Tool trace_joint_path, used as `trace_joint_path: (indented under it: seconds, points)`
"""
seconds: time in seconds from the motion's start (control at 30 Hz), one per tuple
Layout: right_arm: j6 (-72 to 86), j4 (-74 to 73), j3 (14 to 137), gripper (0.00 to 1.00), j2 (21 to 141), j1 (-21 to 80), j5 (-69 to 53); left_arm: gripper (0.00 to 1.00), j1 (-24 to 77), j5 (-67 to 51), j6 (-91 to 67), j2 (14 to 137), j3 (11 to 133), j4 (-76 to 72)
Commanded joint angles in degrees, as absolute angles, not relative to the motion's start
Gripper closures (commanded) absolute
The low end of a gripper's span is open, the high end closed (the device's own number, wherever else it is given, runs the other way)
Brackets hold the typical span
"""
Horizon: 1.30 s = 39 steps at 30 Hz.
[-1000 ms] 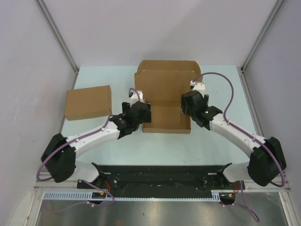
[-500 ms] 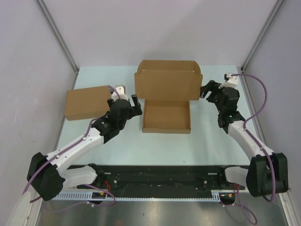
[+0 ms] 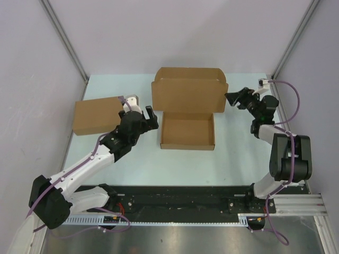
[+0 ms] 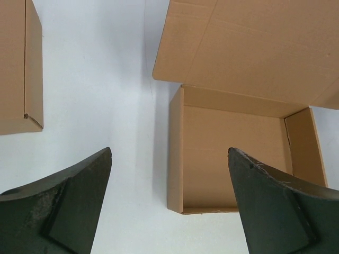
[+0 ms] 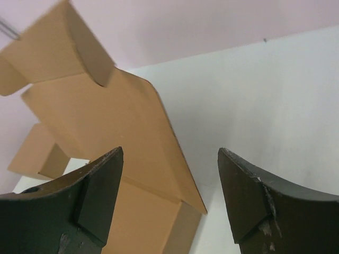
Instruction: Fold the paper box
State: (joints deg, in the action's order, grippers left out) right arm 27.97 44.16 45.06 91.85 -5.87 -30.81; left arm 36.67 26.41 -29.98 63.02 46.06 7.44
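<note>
The left arm is nearly still and the right is swinging round by the paper box [image 3: 188, 132], which is sitting mid-table as an open tray, its lid [image 3: 186, 95] standing at 12 o'clock. The left gripper [image 3: 151, 116] at 9 o'clock and the right gripper [image 3: 233, 99] at 2 o'clock are hanging spread and empty. The walls are holding unaided, so closing the lid likely remains.

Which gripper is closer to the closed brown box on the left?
Left. The left gripper hovers just right of the closed box; the right gripper sits beyond the paper box, by its lid's right edge.
</note>
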Motion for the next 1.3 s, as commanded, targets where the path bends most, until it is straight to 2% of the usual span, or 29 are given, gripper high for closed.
trace_joint_path:
  seconds: [0.0,0.63,0.83,1.03,1.27]
  points:
    - [30.14,54.14,48.78,0.23,91.84,-5.89,-37.35,0.05,35.68,24.96,-29.79,61.96,46.14,5.54]
    - [21.71,44.47,62.66,0.25,102.83,-2.99,-41.48,0.05,34.98,24.79,-29.09,65.39,46.93,6.15]
    - [19.95,42.28,63.81,0.38,103.89,-2.37,-41.31,0.05,34.72,24.87,-29.18,66.18,47.46,6.50]
    - [18.72,40.08,64.07,0.63,103.62,-1.85,-40.26,0.05,32.79,25.40,-29.00,65.48,48.43,7.21]
    - [16.53,37.27,64.07,0.77,101.43,-0.27,-38.68,0.05,27.88,26.55,-30.58,63.37,48.86,7.38]
